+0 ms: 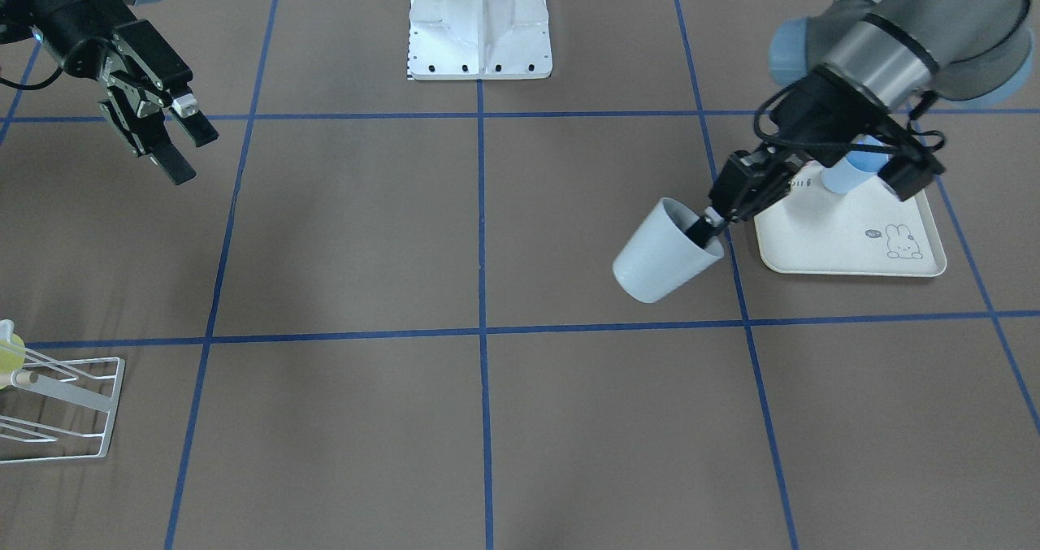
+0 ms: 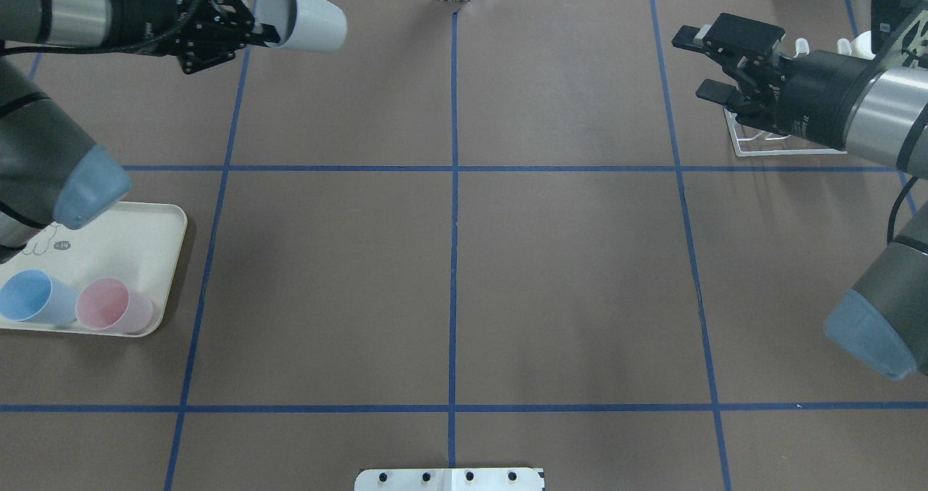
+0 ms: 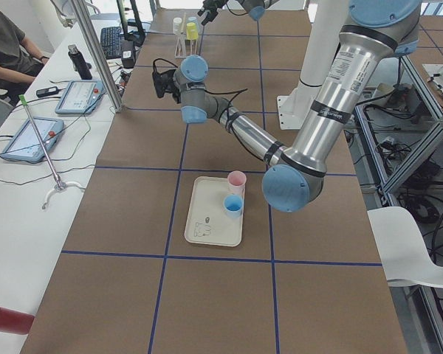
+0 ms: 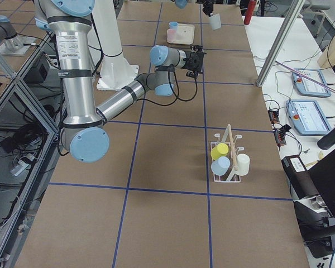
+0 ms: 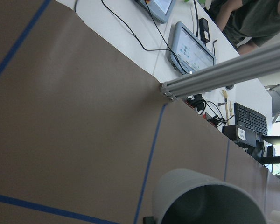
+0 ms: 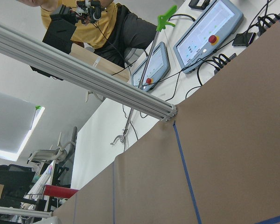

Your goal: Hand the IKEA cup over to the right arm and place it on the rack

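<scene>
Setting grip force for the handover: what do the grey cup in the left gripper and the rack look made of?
The cup looks like matte moulded plastic: uniform pale grey, thin rim, no glaze shine. Ceramic seems unlikely but is not excluded. The rack is thin white-coated wire, probably metal, with a pale, wooden-looking dowel along it.

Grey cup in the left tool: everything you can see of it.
The cup is a plain pale-grey tapered tumbler, no handle, looks plastic, nothing visible inside. It is tilted nearly sideways, mouth toward the left tool, which pinches its wall, one finger inside. It seems clear of the table; nothing else touches it.
</scene>
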Controlling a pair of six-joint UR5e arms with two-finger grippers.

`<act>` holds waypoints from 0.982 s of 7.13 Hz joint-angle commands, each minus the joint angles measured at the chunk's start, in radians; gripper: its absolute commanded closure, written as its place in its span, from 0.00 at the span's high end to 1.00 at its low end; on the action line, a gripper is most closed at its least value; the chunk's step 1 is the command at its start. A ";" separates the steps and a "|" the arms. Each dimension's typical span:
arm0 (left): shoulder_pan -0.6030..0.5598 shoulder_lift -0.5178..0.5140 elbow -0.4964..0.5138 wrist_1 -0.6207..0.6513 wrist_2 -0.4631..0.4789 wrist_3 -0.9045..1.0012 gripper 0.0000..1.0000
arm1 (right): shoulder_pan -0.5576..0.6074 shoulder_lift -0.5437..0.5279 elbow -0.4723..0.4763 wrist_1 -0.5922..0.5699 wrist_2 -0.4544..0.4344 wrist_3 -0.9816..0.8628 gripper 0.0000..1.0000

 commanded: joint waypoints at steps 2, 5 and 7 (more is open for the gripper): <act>0.185 -0.049 0.122 -0.416 0.314 -0.351 0.00 | -0.079 0.109 -0.008 -0.002 -0.018 0.153 1.00; 0.218 -0.046 0.242 -0.737 0.475 -0.571 0.00 | -0.202 0.252 -0.066 -0.002 -0.113 0.226 1.00; 0.218 -0.060 0.242 -0.773 0.496 -0.628 0.00 | -0.210 0.370 -0.118 -0.002 -0.145 0.298 1.00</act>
